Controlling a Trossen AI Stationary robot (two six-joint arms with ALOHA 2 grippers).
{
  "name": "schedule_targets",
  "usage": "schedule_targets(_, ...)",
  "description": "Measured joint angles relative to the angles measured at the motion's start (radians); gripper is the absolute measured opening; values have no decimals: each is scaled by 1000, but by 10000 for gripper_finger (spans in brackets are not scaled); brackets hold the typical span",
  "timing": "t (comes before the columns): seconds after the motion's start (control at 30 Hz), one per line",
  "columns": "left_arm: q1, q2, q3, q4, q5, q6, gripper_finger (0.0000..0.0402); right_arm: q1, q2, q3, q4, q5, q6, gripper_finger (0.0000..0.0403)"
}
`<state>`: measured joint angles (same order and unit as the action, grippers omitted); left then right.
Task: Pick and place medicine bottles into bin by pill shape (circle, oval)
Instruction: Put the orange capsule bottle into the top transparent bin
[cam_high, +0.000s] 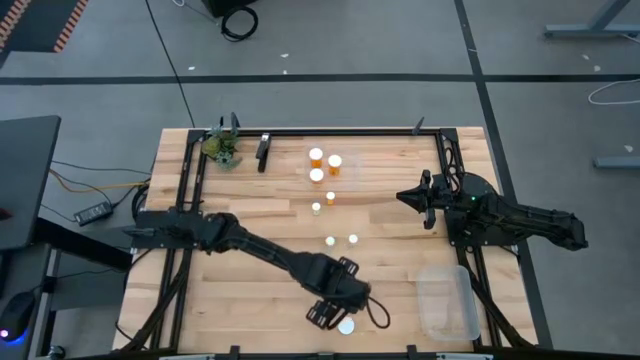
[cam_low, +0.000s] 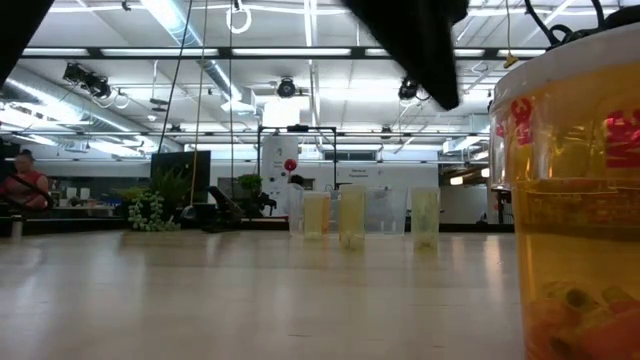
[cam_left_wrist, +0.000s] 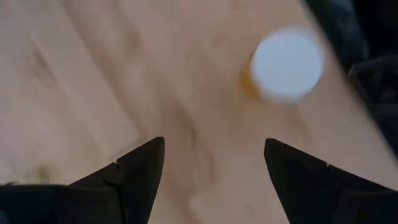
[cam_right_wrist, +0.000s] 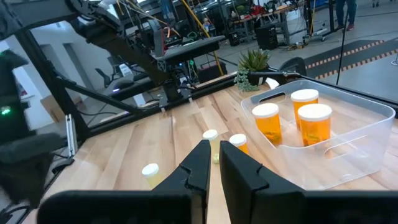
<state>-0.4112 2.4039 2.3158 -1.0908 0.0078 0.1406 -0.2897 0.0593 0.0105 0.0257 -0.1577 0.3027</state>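
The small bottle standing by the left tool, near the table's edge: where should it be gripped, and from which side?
Come from straight above: the bottle stands upright, white cap up. Close the open left tool across the round body just under the cap, probably after centring over it, since the bottle is off to one side.

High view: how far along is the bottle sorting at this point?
Done: three bottles stand in the far clear bin. In hand: the left gripper, open, hovers over a bottle it has not gripped. Left: four small bottles loose mid-table; the near bin looks empty. Right gripper waits.
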Motion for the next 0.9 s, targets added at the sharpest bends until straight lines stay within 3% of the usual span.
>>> schedule_targets(0.37, -56, 85, -1, -12, -8, -74, 286, 0, 14, 0, 0, 2, 0, 41)
schedule_targets(0.9, -67, 96, 0, 40, -14, -105, 287, 0, 22, 0, -1, 8, 0, 41)
